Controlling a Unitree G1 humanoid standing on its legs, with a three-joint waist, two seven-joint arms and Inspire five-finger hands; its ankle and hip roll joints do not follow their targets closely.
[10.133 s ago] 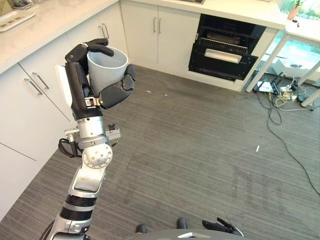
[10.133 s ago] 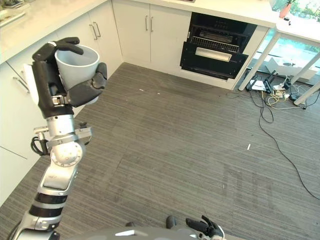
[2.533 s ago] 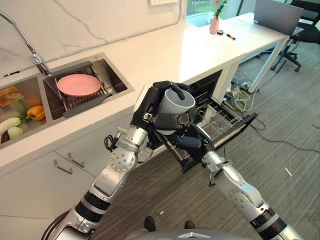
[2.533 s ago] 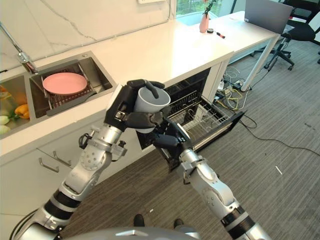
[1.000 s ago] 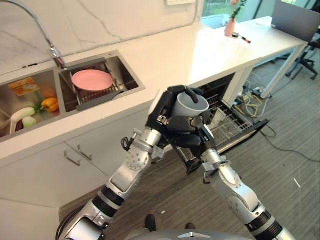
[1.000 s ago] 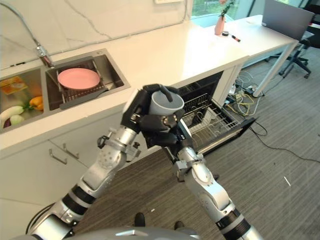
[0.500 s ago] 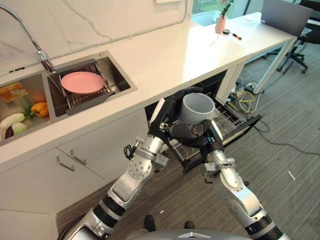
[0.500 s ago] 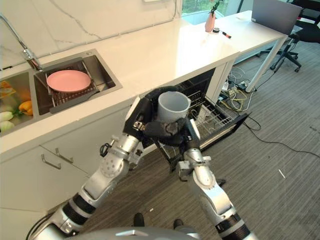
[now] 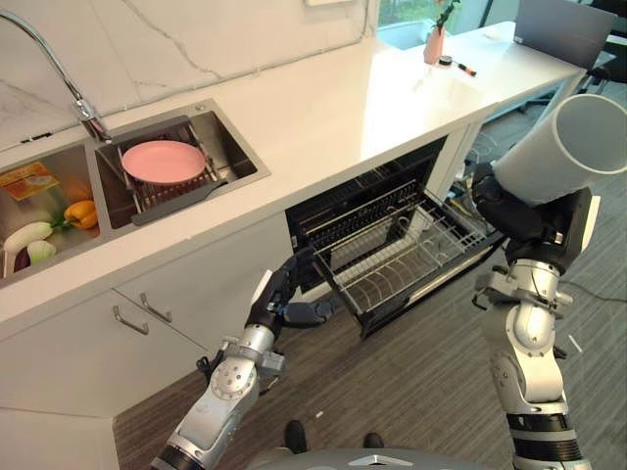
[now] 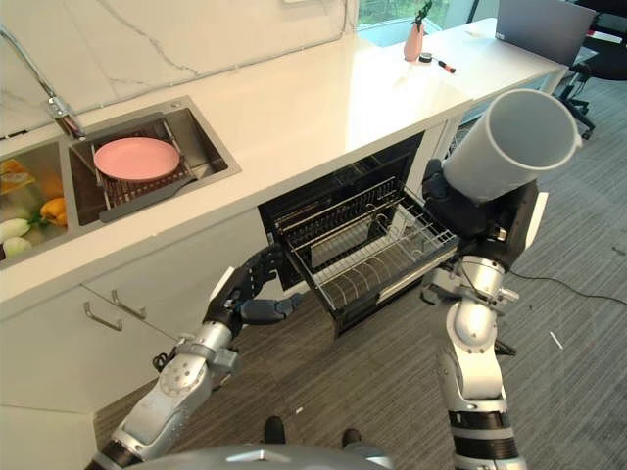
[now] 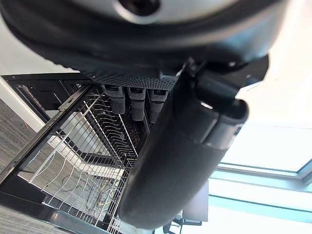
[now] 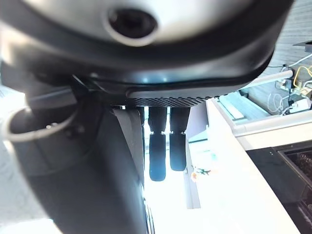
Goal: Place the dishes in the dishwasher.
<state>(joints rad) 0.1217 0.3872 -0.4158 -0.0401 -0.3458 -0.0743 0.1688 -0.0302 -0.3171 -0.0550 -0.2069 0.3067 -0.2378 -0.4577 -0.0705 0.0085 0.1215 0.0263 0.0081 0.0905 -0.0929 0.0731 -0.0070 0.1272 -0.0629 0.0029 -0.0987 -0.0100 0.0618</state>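
Cup clamped in my right hand at 3 o'clock; my left hand, fingers loose and apart, hangs beside the dishwasher rack.

Kitchen interior seen from above. A white countertop runs along a white marble-veined wall, with a stainless sink set into it beneath a curved chrome faucet. White cabinet fronts with bar handles stand below the counter. The floor is grey, wood-grained planking. At the counter's far end stands a white table bearing a pink vase and a laptop, with a black office chair beside it. Bright daylight enters through a window.
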